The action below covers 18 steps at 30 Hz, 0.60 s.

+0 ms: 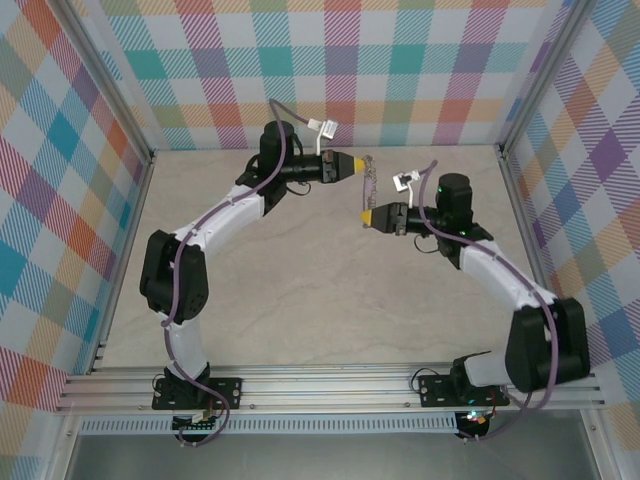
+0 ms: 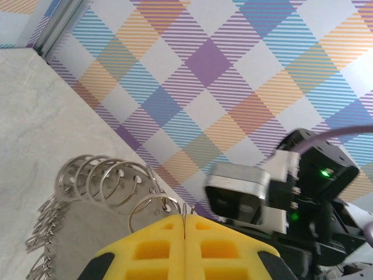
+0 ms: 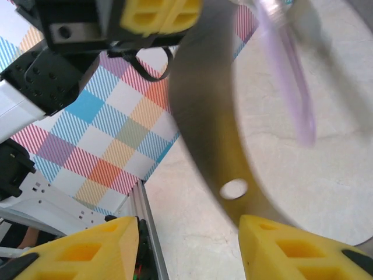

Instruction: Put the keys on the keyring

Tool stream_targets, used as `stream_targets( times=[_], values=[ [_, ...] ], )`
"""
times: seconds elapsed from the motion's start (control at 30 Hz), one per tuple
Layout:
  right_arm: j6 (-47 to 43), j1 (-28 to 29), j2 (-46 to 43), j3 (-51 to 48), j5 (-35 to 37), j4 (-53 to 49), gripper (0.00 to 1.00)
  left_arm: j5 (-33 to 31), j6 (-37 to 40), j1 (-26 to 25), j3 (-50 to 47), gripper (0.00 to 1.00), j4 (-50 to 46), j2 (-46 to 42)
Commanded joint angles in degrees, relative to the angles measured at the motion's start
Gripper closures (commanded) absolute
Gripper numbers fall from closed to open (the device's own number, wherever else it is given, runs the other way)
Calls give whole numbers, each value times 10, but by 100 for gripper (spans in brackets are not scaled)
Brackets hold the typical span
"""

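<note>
Your left gripper [image 2: 185,220] is pinching the keyring [image 2: 111,181], jaws shut on it, above the table's [image 1: 260,310] far middle. Your right gripper [image 3: 187,226] is gaping open, and the key [image 3: 291,81] is showing as a lilac blur beyond it. If unheld, it is likely dropping past the ring.

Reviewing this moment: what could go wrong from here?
1. The right gripper has its fingers apart, and the key is a lilac blur near its lens. If nothing holds it, it may drop to the table.
2. The left gripper pinches the keyring by a thin loop, so a nudge could pull it free.
</note>
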Motion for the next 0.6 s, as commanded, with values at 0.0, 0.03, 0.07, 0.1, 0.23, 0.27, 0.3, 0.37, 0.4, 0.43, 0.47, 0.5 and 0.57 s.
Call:
stream_targets(
  times=[0.0, 0.03, 0.07, 0.1, 0.23, 0.27, 0.3, 0.37, 0.4, 0.43, 0.47, 0.5, 0.57],
  values=[
    [6, -10, -73, -24, 55, -17, 50, -4, -17, -2, -5, 100, 57, -33],
    [13, -14, -94, -29, 68, -14, 50, -4, -21, -2, -5, 100, 61, -32],
    [18, -15, -107, -29, 83, -16, 51, -4, -25, -2, -5, 100, 64, -32],
    [23, -17, -121, -28, 101, -14, 51, -4, -31, -1, -4, 100, 67, -31],
    [44, -20, -134, -1, 152, 6, 53, -1, -46, -1, -6, 100, 81, -27],
    [48, -21, -130, 6, 160, 15, 53, 0, -49, -1, -8, 100, 83, -27],
    [52, -21, -123, 15, 168, 20, 53, -1, -53, -2, -12, 100, 90, -28],
    [60, -23, -103, 30, 173, 37, 54, -2, -59, -2, -19, 100, 101, -31],
    [70, -26, -90, 35, 172, 57, 54, 0, -64, -1, -22, 100, 107, -32],
    [83, -28, -76, 38, 168, 82, 54, -1, -71, -1, -26, 100, 115, -32],
    [94, -29, -64, 40, 165, 103, 54, -2, -75, -2, -29, 100, 120, -33],
    [108, -31, -51, 42, 165, 127, 54, -3, -80, -1, -32, 100, 124, -35],
    [131, -32, -28, 43, 161, 176, 54, -6, -88, -1, -39, 100, 130, -38]
  ],
)
